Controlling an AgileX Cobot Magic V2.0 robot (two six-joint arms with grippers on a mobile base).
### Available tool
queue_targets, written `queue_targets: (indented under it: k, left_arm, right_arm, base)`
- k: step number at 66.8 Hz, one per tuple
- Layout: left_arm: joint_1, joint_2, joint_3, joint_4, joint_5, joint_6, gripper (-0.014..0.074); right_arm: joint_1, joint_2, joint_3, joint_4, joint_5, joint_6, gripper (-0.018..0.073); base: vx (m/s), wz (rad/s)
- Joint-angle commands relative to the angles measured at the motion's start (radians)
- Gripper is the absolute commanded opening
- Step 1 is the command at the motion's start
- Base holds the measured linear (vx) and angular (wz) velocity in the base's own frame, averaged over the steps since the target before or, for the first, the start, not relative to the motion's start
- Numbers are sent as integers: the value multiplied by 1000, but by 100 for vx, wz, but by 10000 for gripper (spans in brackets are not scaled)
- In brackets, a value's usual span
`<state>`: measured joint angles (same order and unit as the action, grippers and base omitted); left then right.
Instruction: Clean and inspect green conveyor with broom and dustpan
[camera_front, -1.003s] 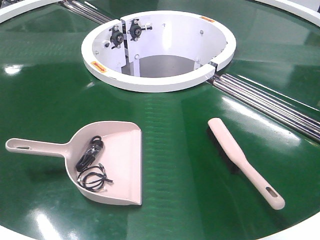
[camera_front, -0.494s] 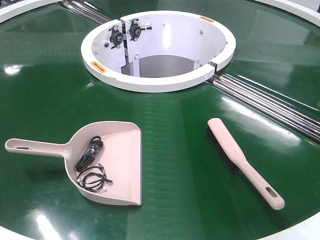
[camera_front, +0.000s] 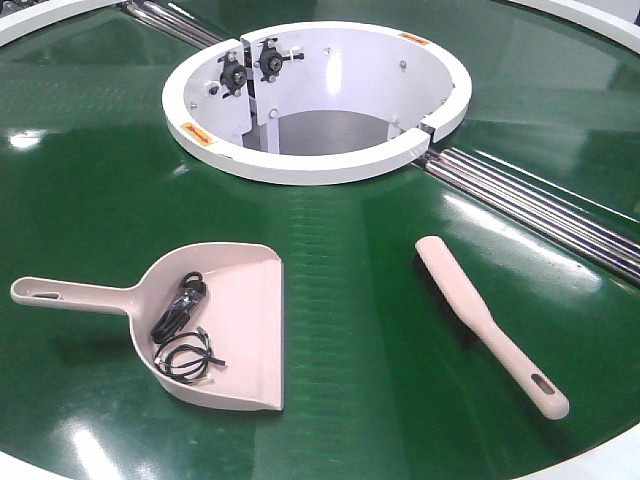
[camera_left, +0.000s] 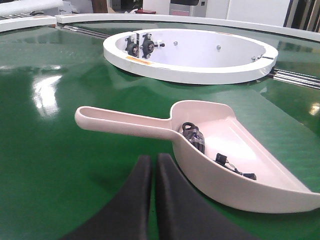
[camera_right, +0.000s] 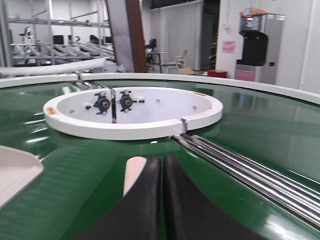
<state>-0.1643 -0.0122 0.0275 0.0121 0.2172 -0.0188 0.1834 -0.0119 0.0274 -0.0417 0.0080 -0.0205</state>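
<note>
The pink dustpan (camera_front: 215, 320) lies on the green conveyor (camera_front: 340, 300) at the left, handle pointing left, with black cable bits (camera_front: 185, 330) inside. To the right lies the slim pink broom (camera_front: 485, 320), handle toward the near right. Neither gripper appears in the front view. In the left wrist view my left gripper (camera_left: 153, 159) is shut and empty, just short of the dustpan (camera_left: 225, 145) where handle meets scoop. My right gripper (camera_right: 162, 159) is shut and empty, and only the broom's far end (camera_right: 134, 172) shows past its left finger.
The white ring-shaped central housing (camera_front: 320, 150) with a deep opening sits behind both tools. Chrome roller rods (camera_front: 540, 205) run from it to the right edge, and more rods (camera_front: 170, 20) lie at the far left. The conveyor's white rim (camera_front: 600, 20) curves at the back.
</note>
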Motion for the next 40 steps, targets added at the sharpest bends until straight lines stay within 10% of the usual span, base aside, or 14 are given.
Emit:
queue_targets:
  k: [1,40]
  left_arm:
    - [2,-14,11,-2,-72,-9,-6]
    - [2,-14,11,-2,-72,-9,-6]
  right_arm:
    - [8,-11,3,-6,-70,-30,-8]
    - [7,-10,3,0,-70,-29,-8]
  base:
    - [0,0]
    - [0,0]
